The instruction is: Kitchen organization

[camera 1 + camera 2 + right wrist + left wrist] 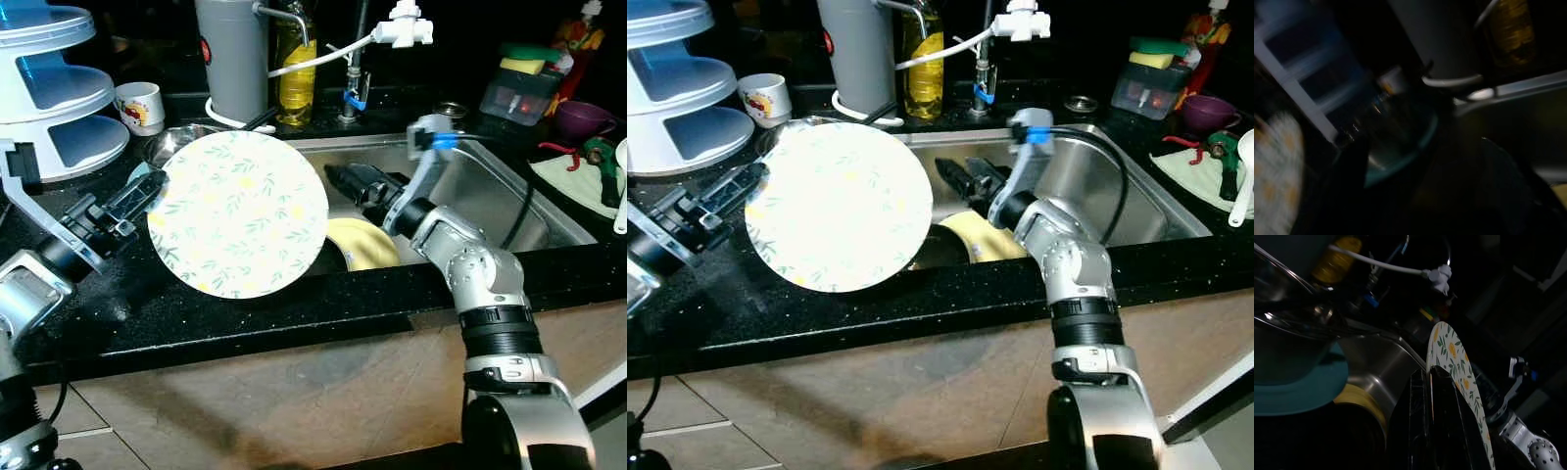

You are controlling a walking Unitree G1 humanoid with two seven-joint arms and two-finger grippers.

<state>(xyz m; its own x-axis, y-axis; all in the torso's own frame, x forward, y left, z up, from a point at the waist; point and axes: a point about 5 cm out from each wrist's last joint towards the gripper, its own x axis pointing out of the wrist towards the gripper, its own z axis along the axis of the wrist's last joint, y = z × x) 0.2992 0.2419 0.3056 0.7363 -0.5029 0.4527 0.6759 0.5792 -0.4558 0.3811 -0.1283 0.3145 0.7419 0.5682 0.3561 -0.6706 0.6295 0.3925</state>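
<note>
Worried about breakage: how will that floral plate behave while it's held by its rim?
The floral plate looks rigid and probably breakable. The left gripper pinches only its rim edge-on, so it may pivot or slip. A glossy surface suggests little friction.

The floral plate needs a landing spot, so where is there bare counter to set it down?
The black counter in front of the sink is bare, under the floral plate held by the left gripper. Behind it, the mug, steel bowl and tiered rack crowd the counter. The right gripper hangs over the sink.
</note>
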